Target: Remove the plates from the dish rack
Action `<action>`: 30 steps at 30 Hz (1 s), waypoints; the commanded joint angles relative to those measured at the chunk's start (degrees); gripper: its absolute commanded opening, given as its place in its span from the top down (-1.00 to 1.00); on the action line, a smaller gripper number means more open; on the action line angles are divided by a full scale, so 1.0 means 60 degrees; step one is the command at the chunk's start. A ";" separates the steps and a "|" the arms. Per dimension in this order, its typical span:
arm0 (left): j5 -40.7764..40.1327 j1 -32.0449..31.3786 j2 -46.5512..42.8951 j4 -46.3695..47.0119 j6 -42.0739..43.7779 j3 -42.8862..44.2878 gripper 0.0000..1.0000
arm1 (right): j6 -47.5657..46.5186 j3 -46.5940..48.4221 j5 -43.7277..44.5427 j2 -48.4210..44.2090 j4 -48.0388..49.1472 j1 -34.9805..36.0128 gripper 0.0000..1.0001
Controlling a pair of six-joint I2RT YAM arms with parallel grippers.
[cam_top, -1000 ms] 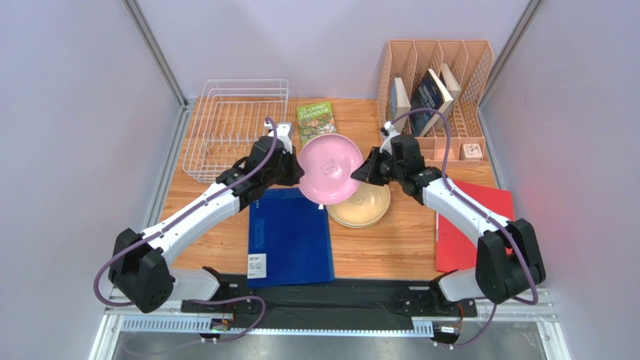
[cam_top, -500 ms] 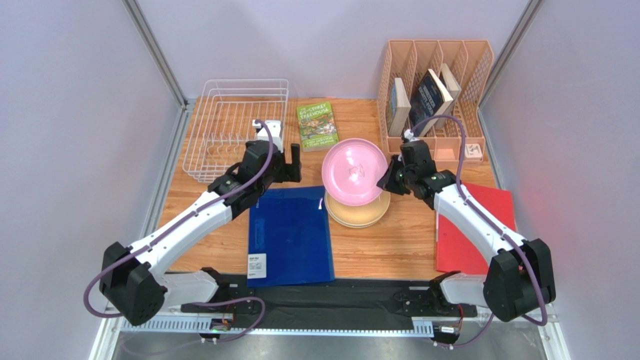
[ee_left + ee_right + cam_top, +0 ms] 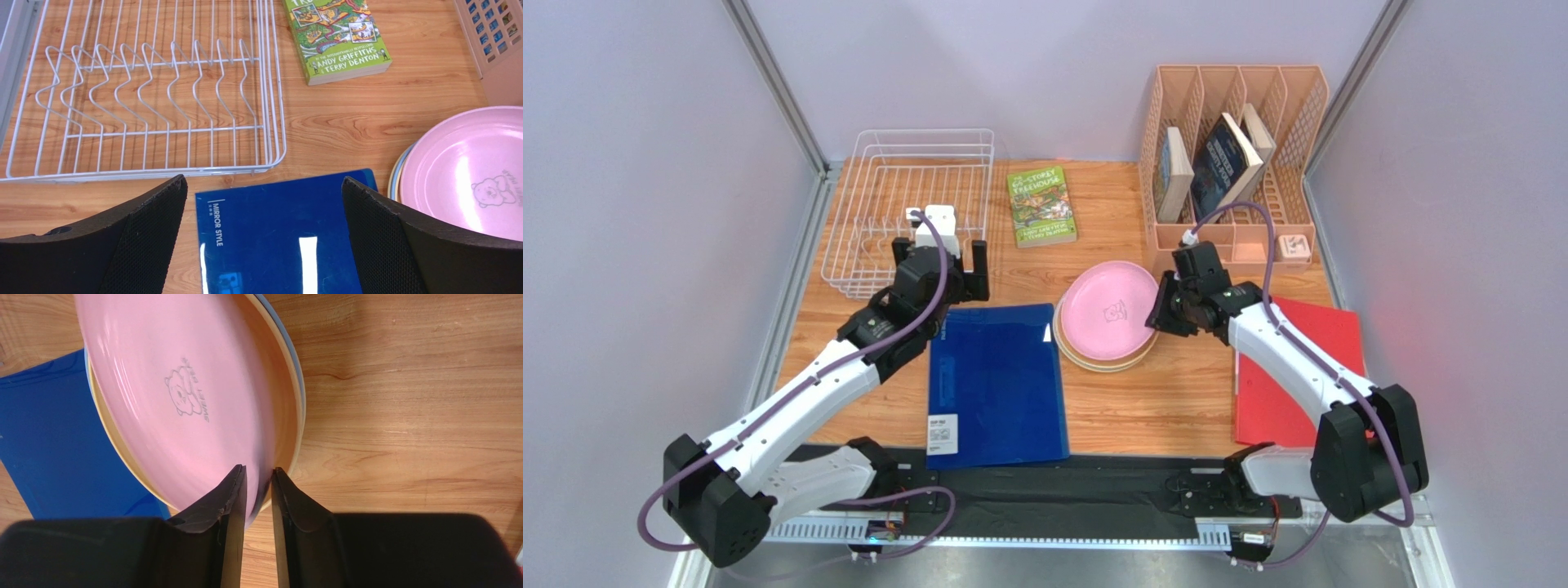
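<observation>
Now the round glossy pink plate [image 3: 1109,311], airborne moments ago, is settling onto the stacked plates [image 3: 1109,363] right of the emptied white wire dish rack [image 3: 891,184]. The left fingers [image 3: 147,233] are standing spread wide and holding nothing. The right fingers [image 3: 227,508] are straddling the plate's rim, grip unclear. Unloading is looking finished.

The pink plate [image 3: 1109,310] lies atop the tan plates [image 3: 1102,363] at frame centre; the white wire dish rack [image 3: 903,208] stands upper left.

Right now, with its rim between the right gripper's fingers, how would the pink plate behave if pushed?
Probably stiff: the pink plate shows no bending at the right gripper. Its glossy face suggests it could slide on the tan plate beneath. Being shallow and wide, it likely won't tip.
</observation>
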 commanded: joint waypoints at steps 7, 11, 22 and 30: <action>-0.0178 -0.0030 -0.0110 0.0172 0.0162 0.0010 -0.99 | 0.0041 0.0171 -0.0095 -0.0170 0.0100 0.0010 0.07; -0.0178 -0.0031 -0.0125 0.0172 0.0177 0.0024 -0.99 | -0.0061 0.0361 0.0695 -0.0580 -0.0425 0.0010 -0.02; -0.0149 -0.0031 -0.0564 0.0144 0.0528 0.0200 -0.99 | -0.0968 -0.0340 0.3742 -0.3288 0.0786 0.0010 -0.03; -0.0618 -0.0030 -0.0740 -0.0531 0.0953 0.0874 -0.99 | -0.2463 -0.1631 0.3978 -0.5544 0.2956 0.0010 -0.09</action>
